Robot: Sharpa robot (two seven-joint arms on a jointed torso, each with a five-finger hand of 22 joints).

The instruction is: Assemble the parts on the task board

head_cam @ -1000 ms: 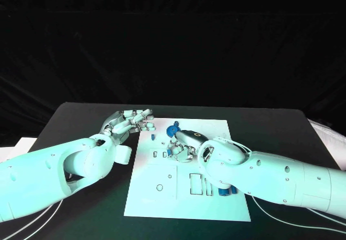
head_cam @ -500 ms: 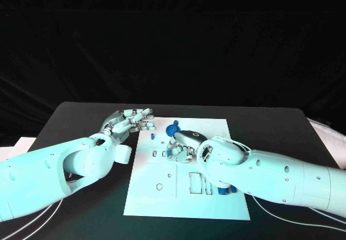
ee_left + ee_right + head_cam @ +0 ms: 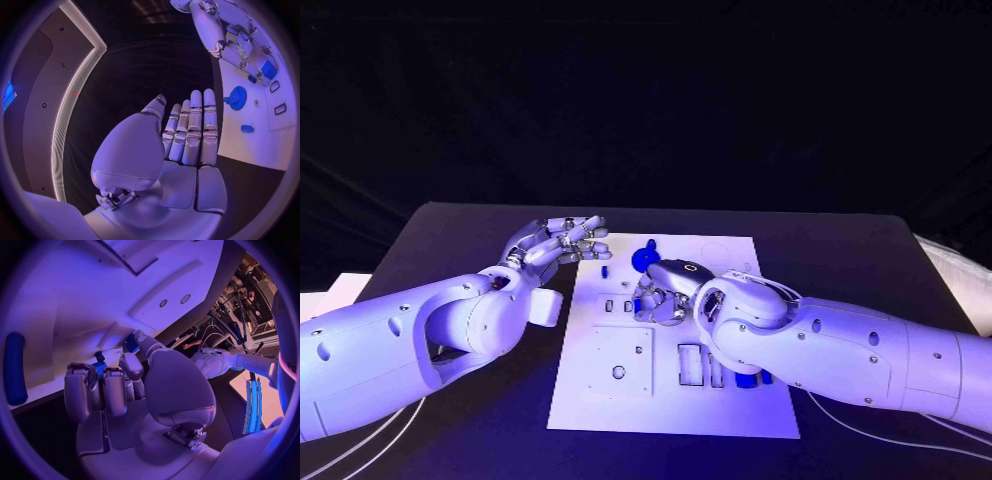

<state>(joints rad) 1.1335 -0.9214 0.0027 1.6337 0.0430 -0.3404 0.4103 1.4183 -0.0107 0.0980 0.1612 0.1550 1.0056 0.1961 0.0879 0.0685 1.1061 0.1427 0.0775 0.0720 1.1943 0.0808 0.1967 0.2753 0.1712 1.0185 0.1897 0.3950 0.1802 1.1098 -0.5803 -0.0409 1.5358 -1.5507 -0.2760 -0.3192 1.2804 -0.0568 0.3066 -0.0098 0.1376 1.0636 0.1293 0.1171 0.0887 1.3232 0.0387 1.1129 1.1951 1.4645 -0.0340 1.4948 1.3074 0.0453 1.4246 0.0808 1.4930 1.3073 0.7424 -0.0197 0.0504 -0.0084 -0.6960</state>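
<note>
My right hand (image 3: 666, 292) has its fingers (image 3: 116, 390) curled in narrow over the middle of the board (image 3: 718, 415). Between the thumb and the nearest fingers I see a small blue part (image 3: 100, 368), and it looks pinched there, though the fingers hide most of it. The fingertips sit well above the white surface, close to a row of small slots (image 3: 612, 306) on the board.

Just beyond that hand, toward the far edge of the board, lies a round blue gear (image 3: 646, 259); my left wrist view shows it (image 3: 236, 97) flat on the white plate, with a smaller blue part (image 3: 247, 128) lying near it.

My left hand (image 3: 564, 243) hovers at the board's far left corner, over the table's (image 3: 459, 232) black top beside the white edge. Its fingers (image 3: 195, 125) are straight and pressed side by side, thumb apart, palm bare, holding nothing. It touches neither the board nor the gear.

Nearer to me, beside my right forearm, more blue parts (image 3: 759, 379) lie on the board's right side, next to a group of dark rectangular cut-outs (image 3: 692, 363). A long blue part (image 3: 14, 367) also lies flat on the white surface in my right wrist view, well apart from the fingers. A raised square plate with a small oval hole (image 3: 619, 372) sits on the board's left side.
</note>
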